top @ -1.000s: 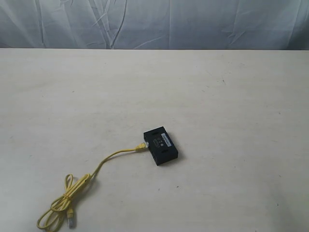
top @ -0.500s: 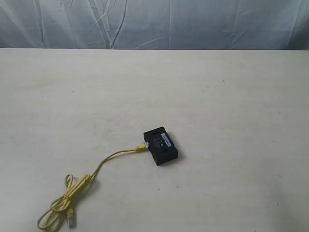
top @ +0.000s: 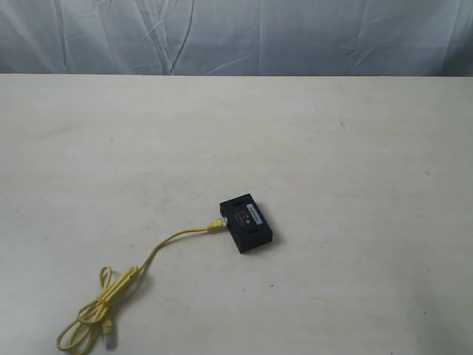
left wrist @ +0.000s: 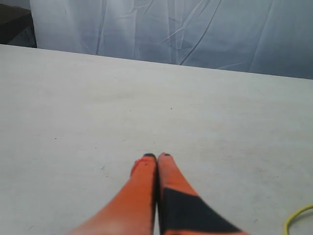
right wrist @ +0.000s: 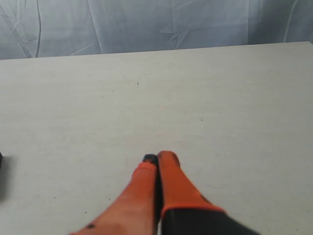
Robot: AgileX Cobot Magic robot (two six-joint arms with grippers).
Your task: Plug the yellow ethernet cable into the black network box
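The black network box (top: 246, 225) lies flat on the table, white label up. The yellow ethernet cable (top: 166, 242) runs from a plug (top: 215, 223) sitting in the box's left side down to a loose coil (top: 92, 310) near the front left edge, its other plug (top: 109, 334) lying free. Neither gripper shows in the exterior view. My left gripper (left wrist: 157, 156) hovers shut over bare table, a bit of yellow cable (left wrist: 297, 220) at the frame's edge. My right gripper (right wrist: 157, 157) is shut and empty too, with a sliver of the black box (right wrist: 1, 174) at the edge.
A wrinkled grey-blue cloth backdrop (top: 236, 37) hangs behind the table's far edge. The pale tabletop (top: 355, 148) stretches wide around the box and cable.
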